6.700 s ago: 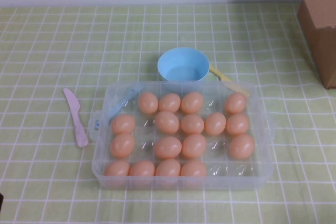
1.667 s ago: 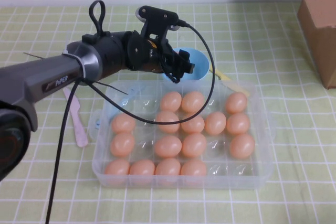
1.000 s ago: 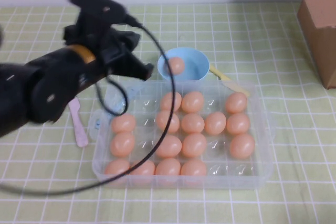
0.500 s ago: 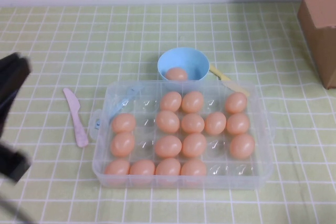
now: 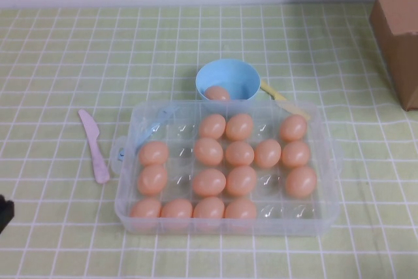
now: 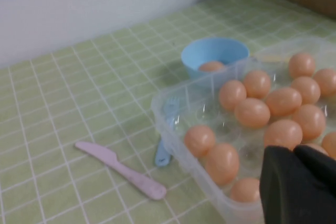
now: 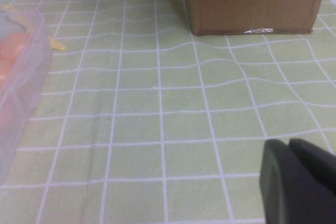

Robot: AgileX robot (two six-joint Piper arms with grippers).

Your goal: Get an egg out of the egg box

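Observation:
The egg box [image 5: 228,227] is a clear plastic tray at the table's middle, holding several peach-orange eggs. One egg [image 5: 217,93] lies in the round light-blue bowl [image 5: 227,73] just behind the box. The left wrist view shows the egg [image 6: 211,66], bowl [image 6: 215,51] and box [image 6: 173,129]. My left gripper [image 6: 294,153] is shut and empty, pulled back near the box's front left corner; only a dark sliver of that arm [image 5: 3,212] shows at the high view's left edge. My right gripper [image 7: 287,145] is shut and empty over bare cloth right of the box [image 7: 21,77].
A pink plastic knife [image 5: 95,145] lies left of the box. A yellow utensil [image 5: 284,101] lies behind the box's right corner. A light-blue fork lies at the box's left side. A cardboard box [image 5: 398,24] stands at the far right.
My left arm was over the bowl with an egg, let it go there, then pulled back left and out of the high view. The egg has settled in the bowl.

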